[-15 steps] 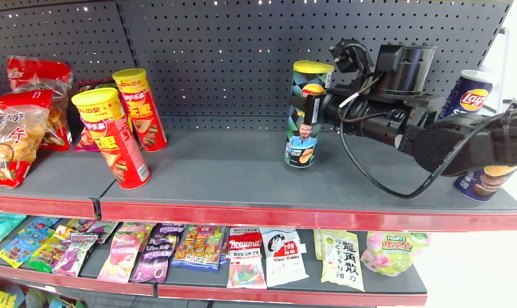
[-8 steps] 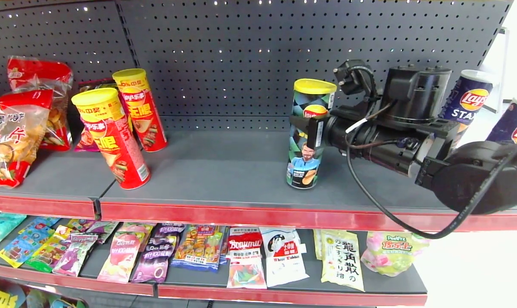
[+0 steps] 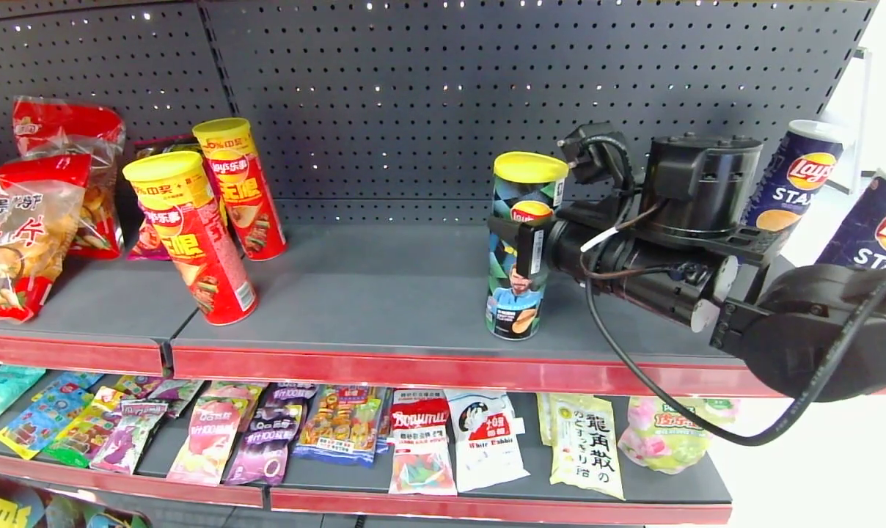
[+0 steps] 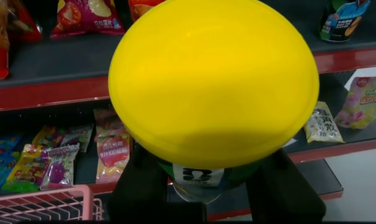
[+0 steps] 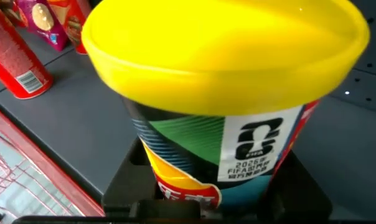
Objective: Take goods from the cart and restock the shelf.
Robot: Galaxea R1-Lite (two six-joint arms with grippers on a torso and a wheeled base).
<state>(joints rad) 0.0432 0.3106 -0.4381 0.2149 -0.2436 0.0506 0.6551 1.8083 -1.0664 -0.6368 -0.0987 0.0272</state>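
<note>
My right gripper (image 3: 525,246) is closed around the middle of the green can (image 3: 515,304), one finger clamped on each side of the body. The can stands upright near the front of the upper shelf (image 3: 384,293), right of centre. The red cans (image 3: 193,235) are well off to its left and the blue cans (image 3: 802,176) are to its right. Its base looks to be on the board or just above it — I cannot tell which.

I judge this to be the placing step: the can is over its spot but not yet let go. The next move calls for settling it flat, perhaps a little farther forward toward the red lip. Then I open the fingers and back straight out so I do not tip it.

My left gripper (image 4: 210,190) grips a second can (image 4: 213,81) with a yellow lid, near the pink cart (image 4: 45,199) — I expect that one goes up afterwards.
</note>
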